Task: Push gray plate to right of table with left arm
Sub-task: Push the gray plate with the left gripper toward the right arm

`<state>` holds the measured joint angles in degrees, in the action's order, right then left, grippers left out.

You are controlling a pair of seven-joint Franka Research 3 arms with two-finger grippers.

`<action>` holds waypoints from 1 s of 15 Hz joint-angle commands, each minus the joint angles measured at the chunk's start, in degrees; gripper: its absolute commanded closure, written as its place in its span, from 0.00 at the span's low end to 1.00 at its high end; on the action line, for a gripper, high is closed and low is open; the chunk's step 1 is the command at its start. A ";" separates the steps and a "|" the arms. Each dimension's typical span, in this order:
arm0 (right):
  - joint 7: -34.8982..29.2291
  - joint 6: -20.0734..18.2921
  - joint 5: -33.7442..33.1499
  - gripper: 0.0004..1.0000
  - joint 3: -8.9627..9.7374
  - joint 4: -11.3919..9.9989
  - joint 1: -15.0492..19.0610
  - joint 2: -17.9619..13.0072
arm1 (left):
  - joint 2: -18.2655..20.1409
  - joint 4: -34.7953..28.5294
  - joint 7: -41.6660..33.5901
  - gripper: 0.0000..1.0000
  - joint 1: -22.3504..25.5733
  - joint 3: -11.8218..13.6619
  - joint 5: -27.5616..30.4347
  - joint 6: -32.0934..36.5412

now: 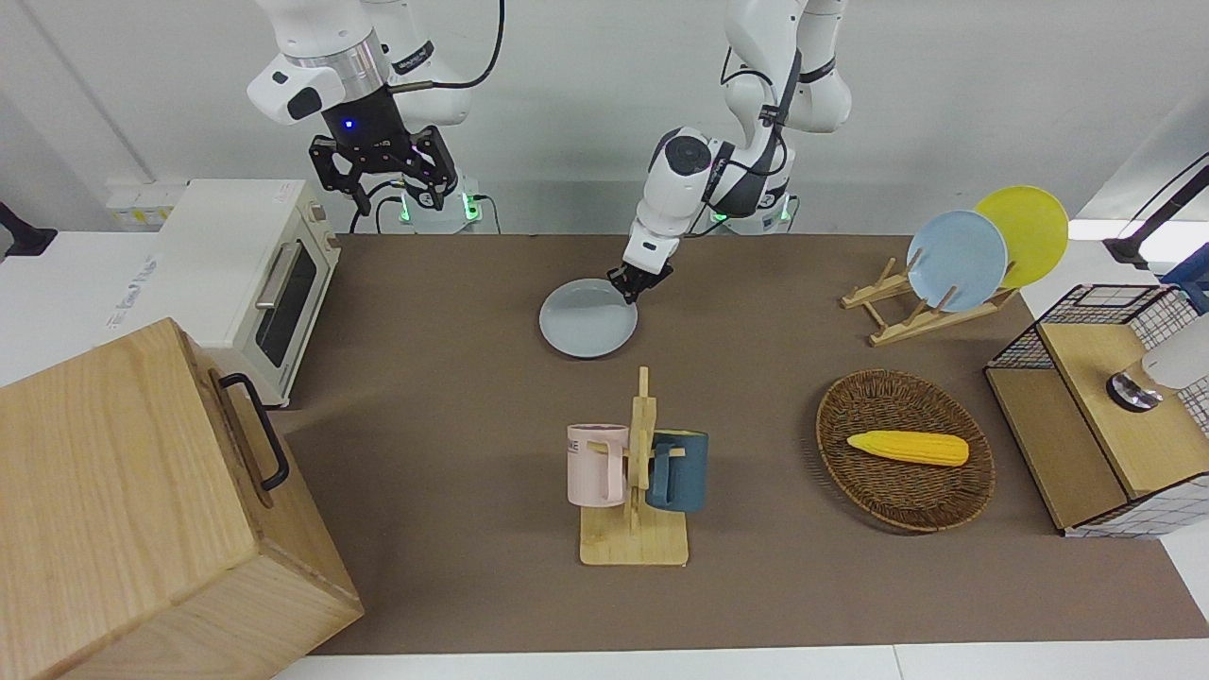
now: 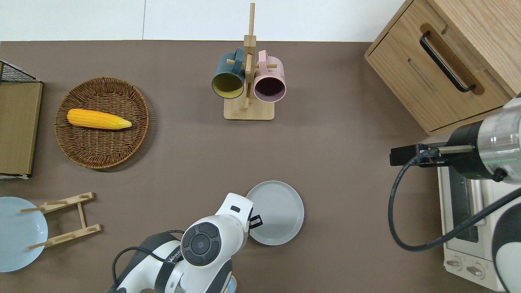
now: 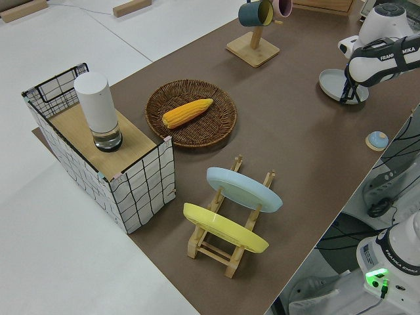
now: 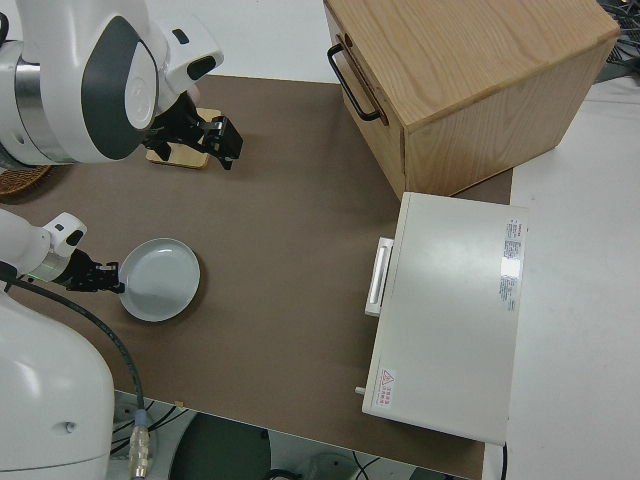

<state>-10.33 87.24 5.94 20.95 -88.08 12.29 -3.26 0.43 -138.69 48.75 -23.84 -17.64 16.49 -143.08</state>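
Observation:
The gray plate (image 1: pixel 587 319) lies flat on the brown table (image 1: pixel 453 378), nearer to the robots than the mug rack (image 1: pixel 635 472). It also shows in the overhead view (image 2: pixel 275 213), the left side view (image 3: pixel 338 85) and the right side view (image 4: pixel 158 279). My left gripper (image 1: pixel 635 283) is down at table height against the plate's rim on the side toward the left arm's end, as the overhead view (image 2: pixel 255 221) shows. My right arm is parked with its gripper (image 1: pixel 385 184) open.
The mug rack holds a pink and a blue mug. A toaster oven (image 1: pixel 255 274) and a wooden cabinet (image 1: pixel 142 510) stand at the right arm's end. A wicker basket (image 1: pixel 888 501) with corn, a plate rack (image 1: pixel 907 316) and a wire shelf (image 1: pixel 1115 406) stand at the left arm's end.

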 commanded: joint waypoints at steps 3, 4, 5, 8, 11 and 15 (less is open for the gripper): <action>-0.12 -0.31 0.92 0.00 0.23 0.81 0.37 0.36 | -2.79 2.54 2.84 1.00 -0.94 -1.25 0.65 -2.02; -0.12 -0.31 0.92 0.00 0.23 0.81 0.37 0.36 | -2.97 2.90 3.11 1.00 -0.94 -1.52 0.65 -2.02; -0.12 -0.31 0.92 0.00 0.23 0.81 0.37 0.36 | -2.98 3.07 3.46 1.00 -0.94 -1.52 0.65 -2.02; -0.12 -0.31 0.92 0.00 0.23 0.81 0.37 0.36 | -2.98 3.43 3.55 1.00 -1.30 -1.69 0.65 -2.02; -0.12 -0.31 0.92 0.00 0.23 0.81 0.37 0.36 | -3.41 4.21 3.55 0.93 -1.30 -1.70 0.39 -2.02; -0.12 -0.31 0.92 0.00 0.23 0.81 0.37 0.36 | -5.17 7.21 6.10 0.21 -1.56 -1.70 -0.31 -1.94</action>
<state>-10.33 87.24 5.94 20.95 -88.08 12.29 -3.26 -3.06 -133.11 53.25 -24.52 -19.61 16.49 -144.42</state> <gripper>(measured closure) 0.004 0.912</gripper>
